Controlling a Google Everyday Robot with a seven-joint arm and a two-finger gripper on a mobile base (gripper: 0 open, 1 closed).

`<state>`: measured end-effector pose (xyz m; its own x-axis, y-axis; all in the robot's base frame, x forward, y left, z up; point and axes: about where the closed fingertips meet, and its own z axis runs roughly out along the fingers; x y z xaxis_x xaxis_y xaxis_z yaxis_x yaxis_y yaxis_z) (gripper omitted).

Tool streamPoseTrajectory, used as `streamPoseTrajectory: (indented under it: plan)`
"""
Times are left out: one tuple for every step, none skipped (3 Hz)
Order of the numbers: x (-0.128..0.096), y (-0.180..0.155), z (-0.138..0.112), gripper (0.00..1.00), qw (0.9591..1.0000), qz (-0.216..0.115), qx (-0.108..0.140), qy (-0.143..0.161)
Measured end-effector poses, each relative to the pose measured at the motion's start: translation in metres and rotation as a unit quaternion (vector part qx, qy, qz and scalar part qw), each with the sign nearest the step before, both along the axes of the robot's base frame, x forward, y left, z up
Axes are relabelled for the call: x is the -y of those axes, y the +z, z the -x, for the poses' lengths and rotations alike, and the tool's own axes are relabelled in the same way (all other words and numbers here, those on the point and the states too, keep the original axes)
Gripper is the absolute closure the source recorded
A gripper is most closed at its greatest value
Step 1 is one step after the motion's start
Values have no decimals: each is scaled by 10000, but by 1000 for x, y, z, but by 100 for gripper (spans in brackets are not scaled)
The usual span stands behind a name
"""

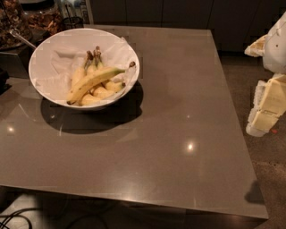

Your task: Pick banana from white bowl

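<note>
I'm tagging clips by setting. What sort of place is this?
Probably an office kitchenette or snack area: a white bowl of bananas on a grey table, snack containers behind. The gripper hangs beyond the table's right edge.

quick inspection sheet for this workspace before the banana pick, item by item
surface: glossy grey-brown table with reflected light spots; it carries the bowl near its far left corner
job's things: white bowl, lined with crumpled white paper; banana lies on top of the shorter bananas, stem toward the right rim, dark tip at lower left
clutter: containers with dark contents and a metal handle beyond the far left corner
grippers: gripper at the view's right edge, beside the table's right side, well apart from the bowl
cables: dark cables on the floor at lower left
surroundings: dark cabinets behind; speckled floor at right
</note>
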<state>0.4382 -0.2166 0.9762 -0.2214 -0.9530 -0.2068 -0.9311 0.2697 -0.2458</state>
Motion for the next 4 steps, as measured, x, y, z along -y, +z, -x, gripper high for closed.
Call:
streamPoseTrajectory:
  plan:
    - [-5,3,-2,0,10000,-9,67,8]
    - [-30,3,-11,0,9996,260,-112,80]
    - [-65,3,-25,0,9970,620,-319,349]
    - [-111,7,-48,0,9933,880,-264,703]
